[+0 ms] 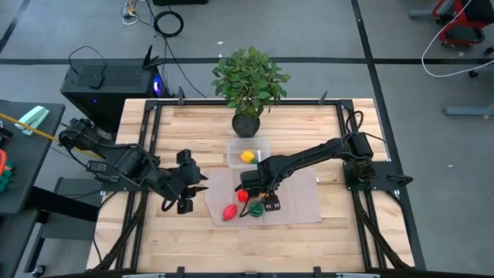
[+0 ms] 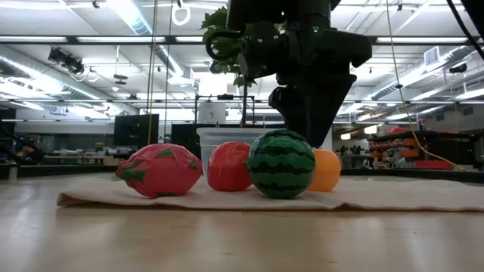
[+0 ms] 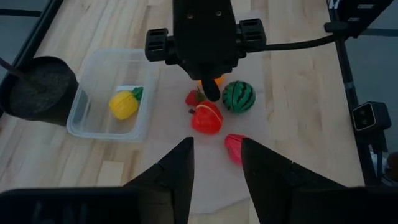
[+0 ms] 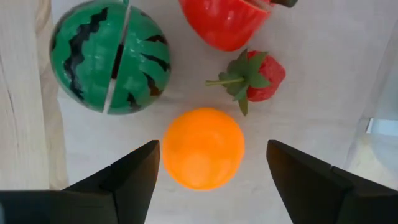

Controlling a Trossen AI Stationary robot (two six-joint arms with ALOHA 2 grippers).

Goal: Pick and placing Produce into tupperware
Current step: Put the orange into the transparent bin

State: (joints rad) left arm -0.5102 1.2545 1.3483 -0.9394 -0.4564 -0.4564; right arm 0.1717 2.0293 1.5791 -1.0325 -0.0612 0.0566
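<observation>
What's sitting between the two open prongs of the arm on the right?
The orange lies on the mat between the right end effector and its open fingers, untouched; the right wrist view shows it.

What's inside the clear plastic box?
One yellow toy fruit with a bit of green on it lies in the clear box, seen in the left wrist view. Nothing else shows inside. In the low view the toys in front hide the box's inside.

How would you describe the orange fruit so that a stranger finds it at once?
Start at the potted plant on the table's far edge, then come forward past the clear container to the mat. The orange lies under the right gripper, between its open jaws: smooth, plain, no stripes or leaves.
</observation>
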